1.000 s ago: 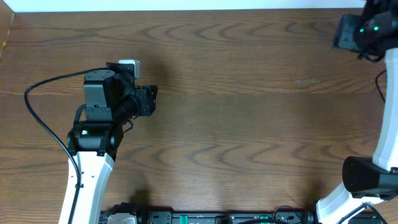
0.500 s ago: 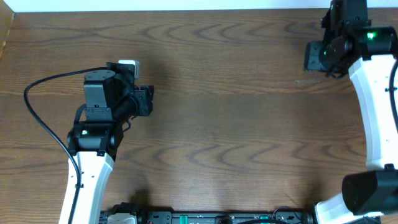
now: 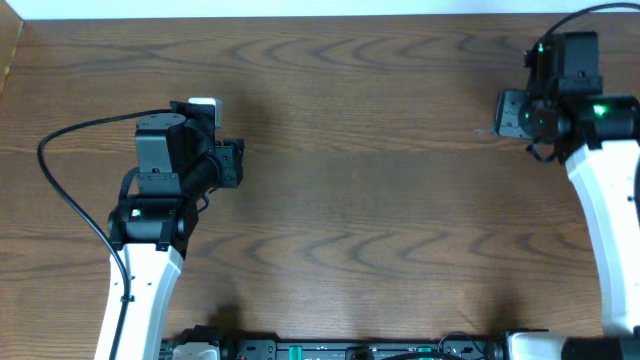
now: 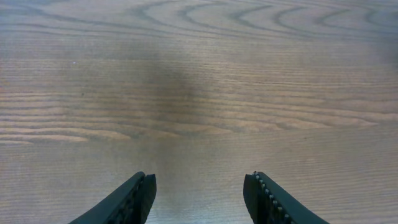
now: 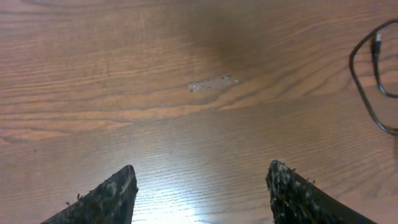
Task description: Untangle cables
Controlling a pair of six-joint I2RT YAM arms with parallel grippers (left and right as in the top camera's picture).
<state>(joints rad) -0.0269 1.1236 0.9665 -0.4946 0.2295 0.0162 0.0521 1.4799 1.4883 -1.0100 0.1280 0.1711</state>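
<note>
On the left side of the table (image 3: 350, 200), the left gripper (image 4: 200, 180) has its two fingers spread partway apart. Nothing is between them. They hold nothing and only bare brown wood shows in front of them. No cord can be seen in the left wrist view.

Over on the right side, near the far edge, the right gripper (image 5: 202, 169) has its fingers spread wide. It holds nothing too. Between the fingers you see only wood, and a bit ahead of them there is a small pale mark (image 5: 211, 83) on the table.

At the right edge of the right wrist view lies the black cord (image 5: 351, 62). It bends in a loose loop and part of it runs out of the picture. A small plug (image 5: 377, 39) sits at one end of it, near the top of the loop. The cord is off to the side of the right gripper, past its right-hand finger and farther ahead. It does not touch the gripper.

From above, the black cord cannot be seen. A small white thing (image 3: 206, 103) peeks out from behind the left arm (image 3: 160, 190), just beside the left gripper. What it is cannot be told.
</note>
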